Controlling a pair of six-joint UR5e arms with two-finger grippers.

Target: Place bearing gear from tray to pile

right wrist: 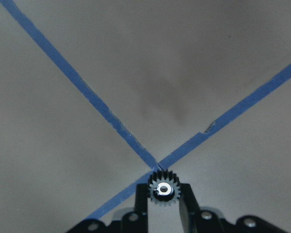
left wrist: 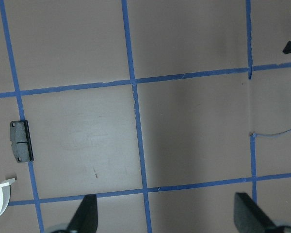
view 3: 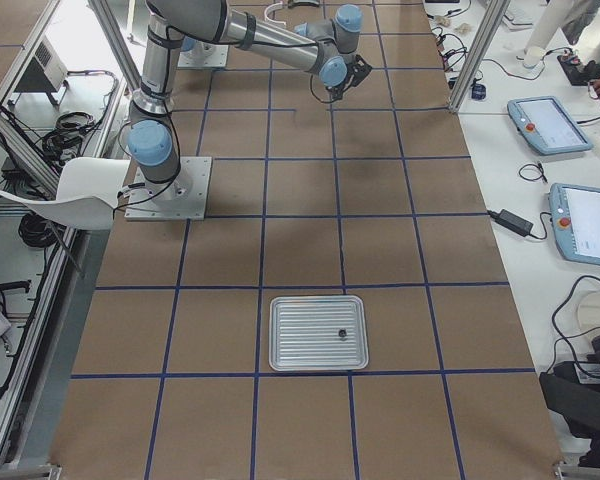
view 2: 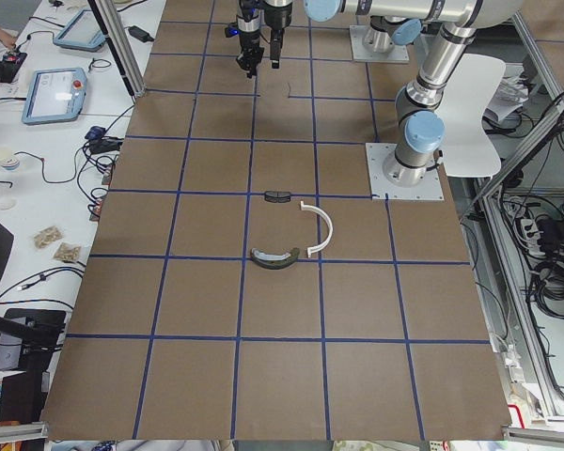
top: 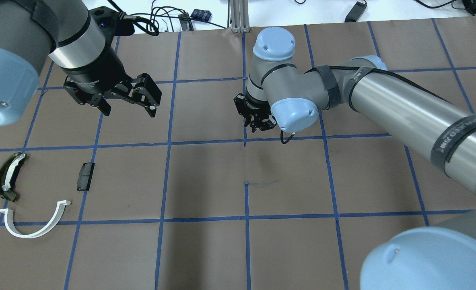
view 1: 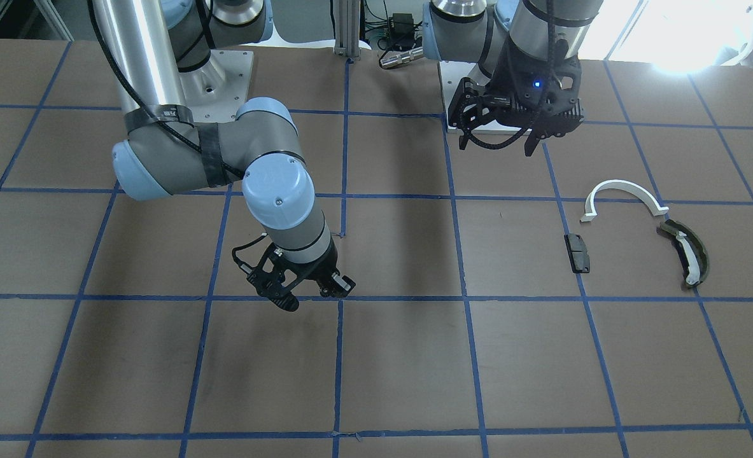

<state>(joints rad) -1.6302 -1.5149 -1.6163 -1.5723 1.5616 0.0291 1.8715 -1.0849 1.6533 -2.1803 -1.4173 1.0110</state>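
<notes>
My right gripper [right wrist: 163, 193] is shut on a small black bearing gear [right wrist: 163, 189] with a silver centre, held just above a crossing of blue tape lines near the table's middle [top: 260, 125] [view 1: 316, 296]. My left gripper [top: 129, 110] is open and empty, hovering above the table [view 1: 497, 145]. The pile lies on the robot's left: a white half-ring arc [view 1: 624, 185] [top: 59, 212], a dark olive curved piece with a white insert [view 1: 688, 253] [top: 8, 176], and a small black block [view 1: 578, 252] [top: 85, 176] [left wrist: 20, 141].
A ribbed metal tray [view 3: 318, 360] lies far out on the robot's right end of the table with one small dark part [view 3: 342, 331] on it. The table is brown with a blue tape grid. Operators' desks with pendants stand beyond the far edge.
</notes>
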